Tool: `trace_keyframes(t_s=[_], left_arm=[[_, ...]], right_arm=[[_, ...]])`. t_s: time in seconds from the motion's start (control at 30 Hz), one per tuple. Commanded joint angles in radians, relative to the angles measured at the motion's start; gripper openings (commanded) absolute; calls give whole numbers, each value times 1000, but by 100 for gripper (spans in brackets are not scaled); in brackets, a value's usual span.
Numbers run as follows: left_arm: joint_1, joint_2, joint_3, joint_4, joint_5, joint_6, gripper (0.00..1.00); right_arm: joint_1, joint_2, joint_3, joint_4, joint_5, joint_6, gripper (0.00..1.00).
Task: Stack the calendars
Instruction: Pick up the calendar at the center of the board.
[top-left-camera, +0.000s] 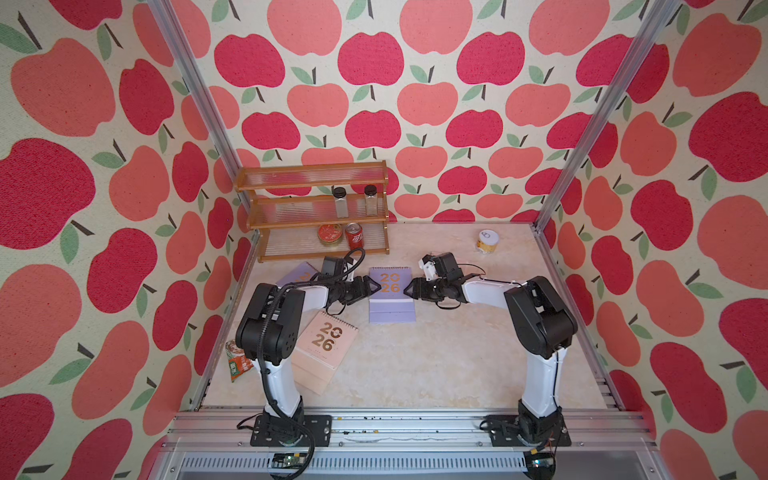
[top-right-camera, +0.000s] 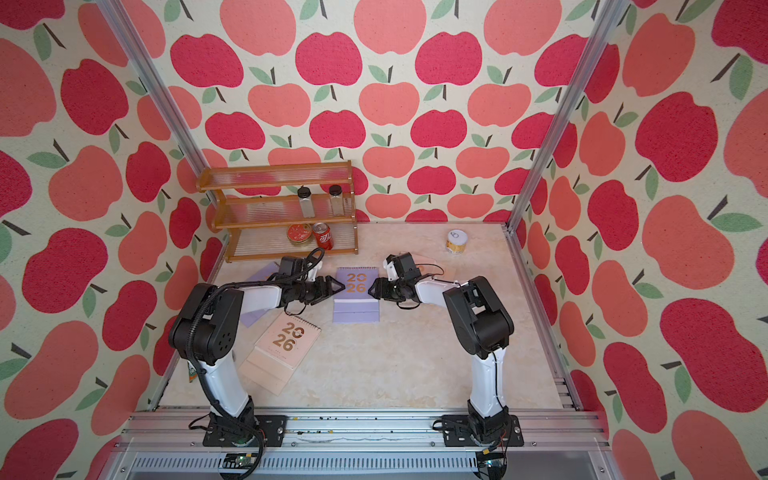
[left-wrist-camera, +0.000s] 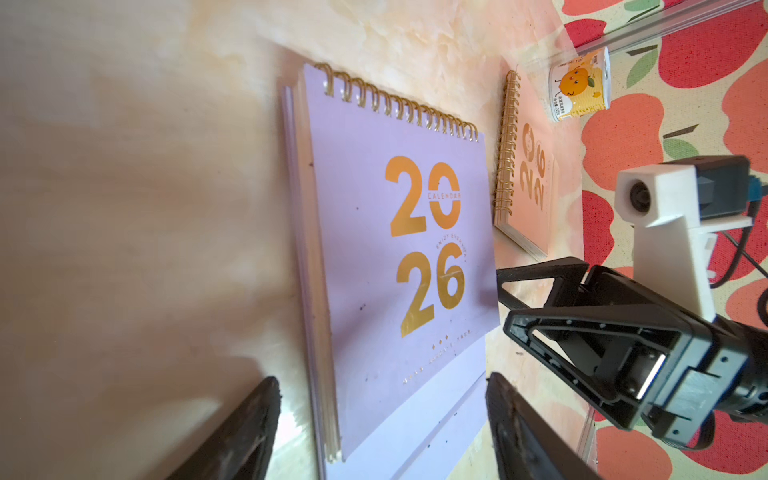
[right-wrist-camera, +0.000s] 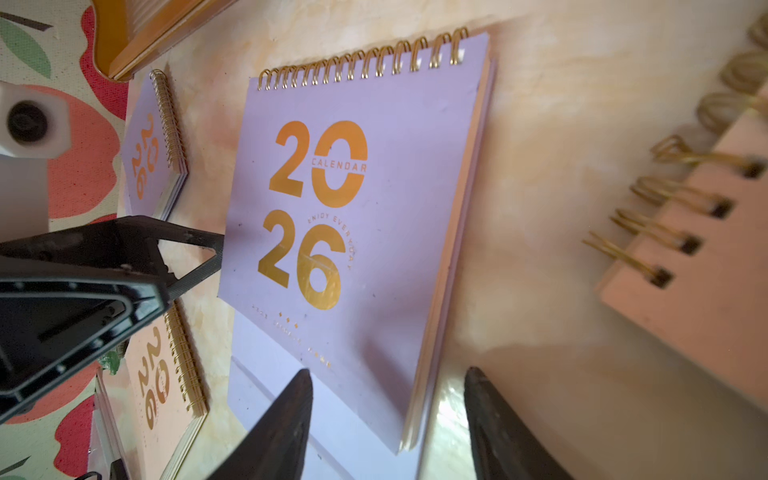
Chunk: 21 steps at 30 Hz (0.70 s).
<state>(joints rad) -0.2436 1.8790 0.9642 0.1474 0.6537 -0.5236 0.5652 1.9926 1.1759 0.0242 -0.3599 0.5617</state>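
A lavender calendar (top-left-camera: 390, 296) with gold "2026" lies flat mid-table, its base flap toward the front. My left gripper (top-left-camera: 376, 286) is at its left edge and my right gripper (top-left-camera: 407, 287) at its right edge, tips facing each other. Both stand open and hold nothing. In the left wrist view the calendar (left-wrist-camera: 390, 249) lies between the spread jaws of the left gripper (left-wrist-camera: 382, 384). In the right wrist view the right gripper (right-wrist-camera: 389, 374) straddles its side edge (right-wrist-camera: 440, 291). A second lavender calendar (top-left-camera: 296, 274) lies back left, partly under my left arm. One peach calendar (top-left-camera: 322, 349) lies front left, another peach calendar (left-wrist-camera: 532, 178) under my right arm.
A wooden shelf rack (top-left-camera: 316, 195) at the back left holds two jars, a round tin and a red can (top-left-camera: 354, 235). A small yellow-white can (top-left-camera: 487, 241) stands back right. A green-orange snack packet (top-left-camera: 237, 363) lies by the left wall.
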Motion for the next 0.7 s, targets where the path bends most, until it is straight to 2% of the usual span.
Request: trace_keyframes(t_s=[0.0,0.47,0.67], left_arm=[[1,30,15,-22,-6,2,76],[-30,78,39,4,43,-6,74],[-17,32,17,58,107,-25,73]], right_arm=[[10,42,24,-47,0,-21,61],[23,91,53,-40,-24,2,61],[23,97,47,-16,-43,5,61]])
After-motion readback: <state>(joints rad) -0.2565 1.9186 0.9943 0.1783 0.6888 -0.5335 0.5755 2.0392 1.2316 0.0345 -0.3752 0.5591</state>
